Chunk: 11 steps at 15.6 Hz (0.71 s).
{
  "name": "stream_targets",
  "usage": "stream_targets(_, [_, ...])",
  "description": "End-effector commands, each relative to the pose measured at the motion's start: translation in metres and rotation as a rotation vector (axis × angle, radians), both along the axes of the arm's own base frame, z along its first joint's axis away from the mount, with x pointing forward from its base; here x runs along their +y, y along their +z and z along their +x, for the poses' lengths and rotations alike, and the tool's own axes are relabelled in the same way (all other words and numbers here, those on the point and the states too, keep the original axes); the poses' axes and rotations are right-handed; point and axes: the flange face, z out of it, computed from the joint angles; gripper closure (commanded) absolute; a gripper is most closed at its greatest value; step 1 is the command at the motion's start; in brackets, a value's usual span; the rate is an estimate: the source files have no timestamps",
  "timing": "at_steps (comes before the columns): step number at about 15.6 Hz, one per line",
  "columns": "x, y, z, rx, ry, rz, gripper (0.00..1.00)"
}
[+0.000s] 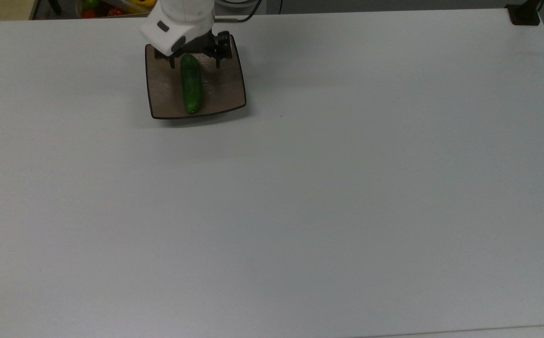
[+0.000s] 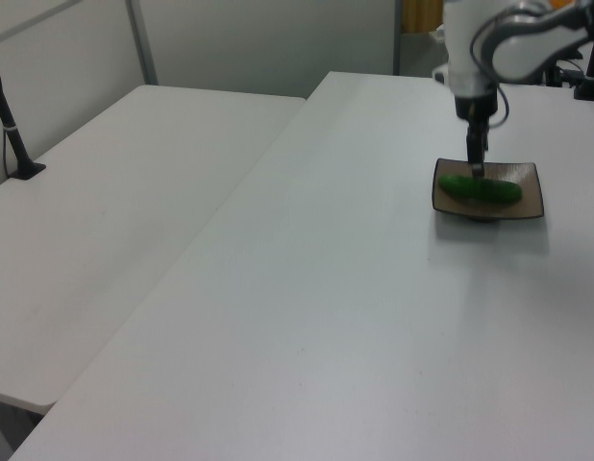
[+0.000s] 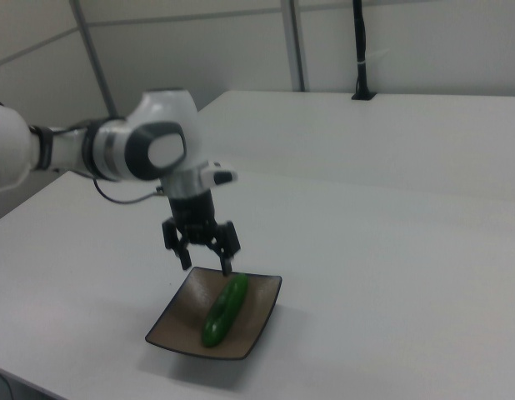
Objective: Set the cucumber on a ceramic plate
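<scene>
Here, cucumber (image 3: 225,310) on ceramic plate (image 3: 178,321), tool (image 3: 207,265) spread above, plate's far edge in view

A smooth dark green cucumber (image 1: 191,84) is seen against the glossy brown-taupe square ceramic plate (image 1: 227,87), which is edged by a thin dark rim. The plain white worktop (image 1: 300,188) is unpatterned. The black claw (image 3: 204,260) is carried by a white arm with grey joints.

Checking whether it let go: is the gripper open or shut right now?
Open. The gripper hangs above the cucumber, fingers spread apart with nothing between them.
</scene>
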Motion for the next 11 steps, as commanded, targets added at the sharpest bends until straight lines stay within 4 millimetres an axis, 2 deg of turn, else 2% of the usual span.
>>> stream_targets(1, [0.028,0.059,0.009,-0.020,0.035,-0.005,0.00])
stream_targets(4, [0.033,0.118,0.015,-0.041,0.004,0.007,0.00])
stream_targets(6, [0.058,0.149,0.012,-0.058,-0.009,0.025,0.00])
stream_targets(9, [0.076,0.185,0.008,-0.087,-0.070,0.035,0.00])
stream_targets(11, [0.081,0.196,0.003,-0.077,-0.082,0.058,0.00])
